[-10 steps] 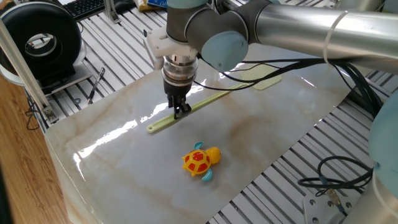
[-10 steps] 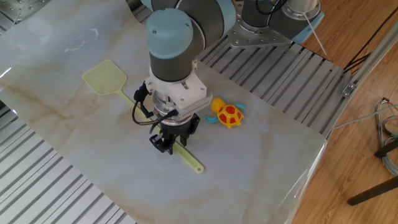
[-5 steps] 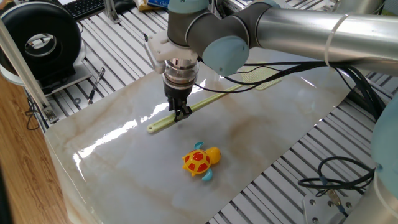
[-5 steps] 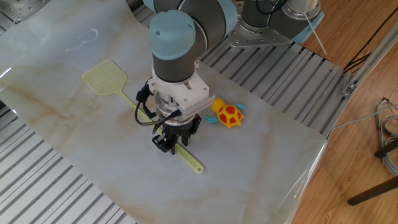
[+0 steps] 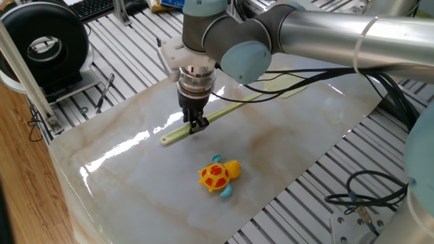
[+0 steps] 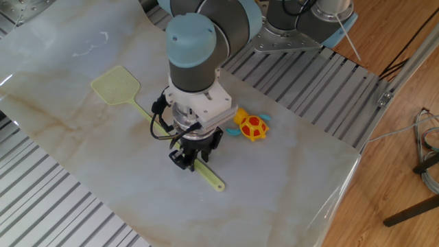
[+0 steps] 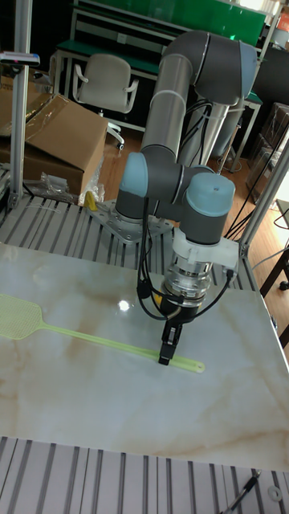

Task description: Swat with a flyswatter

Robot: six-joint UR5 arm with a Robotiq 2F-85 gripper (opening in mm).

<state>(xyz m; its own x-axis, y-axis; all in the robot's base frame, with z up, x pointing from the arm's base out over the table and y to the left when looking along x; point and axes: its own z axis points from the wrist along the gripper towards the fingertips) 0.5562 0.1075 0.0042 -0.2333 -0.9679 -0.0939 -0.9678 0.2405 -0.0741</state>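
The pale yellow-green flyswatter [image 5: 234,107] lies flat on the marble board, and its mesh head [image 6: 115,86] points away from the toy. In the tall fixed view the long handle [image 7: 96,340] runs left to right. My gripper [image 5: 198,125] points straight down onto the handle, a short way from its holed end [image 6: 218,184]. The fingers [image 6: 180,160] stand about half open on either side of the handle [image 6: 188,163], not shut on it. My gripper [image 7: 164,355] touches the handle at table height.
An orange-and-yellow toy turtle [image 5: 218,176] sits on the board close to the gripper, also seen beside the wrist [image 6: 252,127]. A black round device [image 5: 46,42] stands at the back left. Slatted metal table [image 6: 62,206] surrounds the board. Cables [image 5: 366,190] hang at the right.
The gripper has sunk and shifted very slightly along the handle toward its holed end. The flyswatter and the turtle have stayed where they were.
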